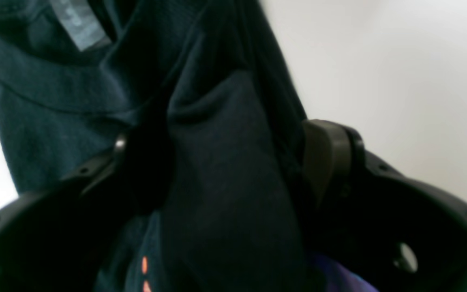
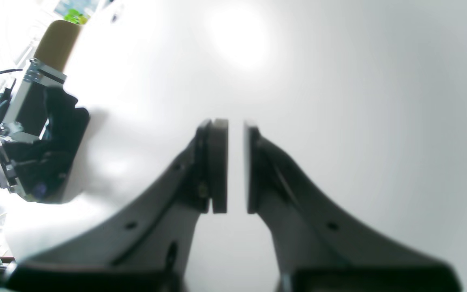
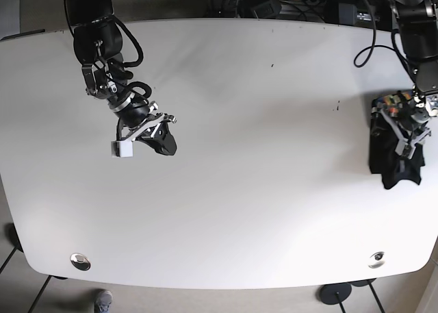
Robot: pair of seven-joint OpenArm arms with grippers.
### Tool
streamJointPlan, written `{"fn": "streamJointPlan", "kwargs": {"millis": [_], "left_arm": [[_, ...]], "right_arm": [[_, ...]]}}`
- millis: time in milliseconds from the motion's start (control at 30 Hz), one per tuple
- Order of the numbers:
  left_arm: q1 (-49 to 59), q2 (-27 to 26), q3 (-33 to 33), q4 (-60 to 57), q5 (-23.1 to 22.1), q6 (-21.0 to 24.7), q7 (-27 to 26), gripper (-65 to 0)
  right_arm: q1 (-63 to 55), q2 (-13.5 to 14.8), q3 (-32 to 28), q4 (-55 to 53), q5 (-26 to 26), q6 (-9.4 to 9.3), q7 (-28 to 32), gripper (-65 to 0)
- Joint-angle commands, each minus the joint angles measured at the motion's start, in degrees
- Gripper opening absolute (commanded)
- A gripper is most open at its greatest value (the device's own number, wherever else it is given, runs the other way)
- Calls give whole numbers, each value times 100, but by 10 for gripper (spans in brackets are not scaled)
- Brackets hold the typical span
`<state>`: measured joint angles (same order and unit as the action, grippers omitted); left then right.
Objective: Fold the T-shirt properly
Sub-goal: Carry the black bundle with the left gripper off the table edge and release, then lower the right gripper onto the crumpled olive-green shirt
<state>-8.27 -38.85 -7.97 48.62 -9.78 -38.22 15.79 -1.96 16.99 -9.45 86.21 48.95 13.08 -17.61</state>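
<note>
The dark navy T-shirt (image 3: 395, 159) hangs bunched at the white table's (image 3: 260, 155) right edge. My left gripper (image 3: 410, 138) is part open around it. In the left wrist view the cloth (image 1: 217, 134) fills the space between the fingers (image 1: 326, 158), with a grey neck label (image 1: 77, 24) at the top and orange print low down. My right gripper (image 3: 164, 143) hovers over the table's left part, far from the shirt. In the right wrist view it (image 2: 236, 166) is shut but for a thin gap, with nothing in it. The shirt (image 2: 55, 146) shows small at that view's left.
Cables and power gear (image 3: 301, 1) lie along the table's back edge. The table's right edge (image 3: 432, 190) runs just beside the hanging shirt. Round fittings sit near the front corners (image 3: 81, 261).
</note>
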Motion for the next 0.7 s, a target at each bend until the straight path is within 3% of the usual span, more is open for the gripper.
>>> {"fn": "streamJointPlan", "kwargs": {"millis": [33,167,267,333,433,533,700], "left_arm": [[32,-489,-96,-541,156,-178,16,-179],[67,-1139,-96,-1596,156,-178,-1065,-179],[111,-1333,-104,-1631,139,-178,-1267,-179],[348,-1429,-192,-1148,-239,-178,-1258,-193],[937,-1438,-518,101,-987,-178,-845,-218],[1122,-1341,-711,1366,-1163,-178,-344,-219],[911,-119,-746,3037,-1092,-178,421,-222]], "right_arm": [[42,63,27,253,77,68,121,-593],[-90,63,27,368,77,68,121,-593],[-187,46,27,376,77,68,121,-593],[-213,46,27,455,77,68,121,-593],[-345,63,27,666,41,33,121,-593],[-389,90,35,746,33,24,121,-593],[-468,239,35,719,24,6,121,-593]]}}
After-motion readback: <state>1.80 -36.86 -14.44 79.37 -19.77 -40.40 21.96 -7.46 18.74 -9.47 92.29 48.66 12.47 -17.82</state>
